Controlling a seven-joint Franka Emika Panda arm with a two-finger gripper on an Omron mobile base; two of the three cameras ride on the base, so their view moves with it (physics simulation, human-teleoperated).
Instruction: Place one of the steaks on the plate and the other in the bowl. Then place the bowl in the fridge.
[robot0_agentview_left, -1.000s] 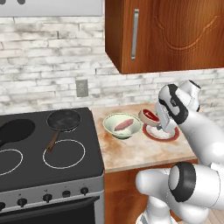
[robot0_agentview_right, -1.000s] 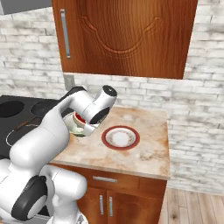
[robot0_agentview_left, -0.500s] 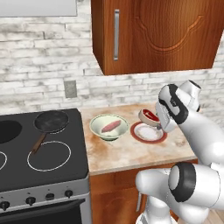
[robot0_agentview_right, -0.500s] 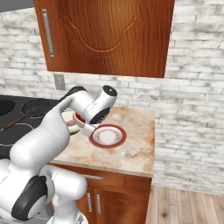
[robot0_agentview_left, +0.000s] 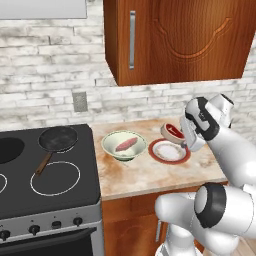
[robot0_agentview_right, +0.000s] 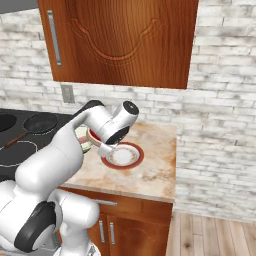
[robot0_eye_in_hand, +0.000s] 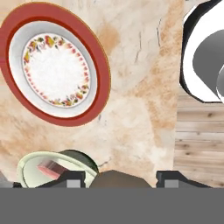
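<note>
My gripper (robot0_agentview_left: 181, 136) is shut on the deeper red steak (robot0_agentview_left: 171, 131) and holds it just above the back left rim of the red-rimmed plate (robot0_agentview_left: 170, 151). Nothing lies on the plate. Left of it stands the pale green bowl (robot0_agentview_left: 111, 145) with the pale pink steak (robot0_agentview_left: 126, 144) inside. In the hand view the held steak (robot0_eye_in_hand: 117, 179) is a brownish slab between the fingertips (robot0_eye_in_hand: 70, 177), with the plate (robot0_eye_in_hand: 101, 78) ahead and the bowl (robot0_eye_in_hand: 30, 168) at lower left. From the right, the gripper (robot0_agentview_right: 102, 146) hangs at the plate's (robot0_agentview_right: 135, 159) left edge.
Both dishes rest on a marbled counter (robot0_agentview_left: 150, 175) whose right end drops to wood floor (robot0_agentview_right: 210, 235). A black stove with a dark pan (robot0_agentview_left: 59, 138) adjoins on the left. A wooden wall cabinet (robot0_agentview_left: 175, 40) hangs above, against a brick wall.
The whole picture has slid left, so the base has driven right, mostly in the first half second. The gripper keeps the red steak over the plate's edge.
</note>
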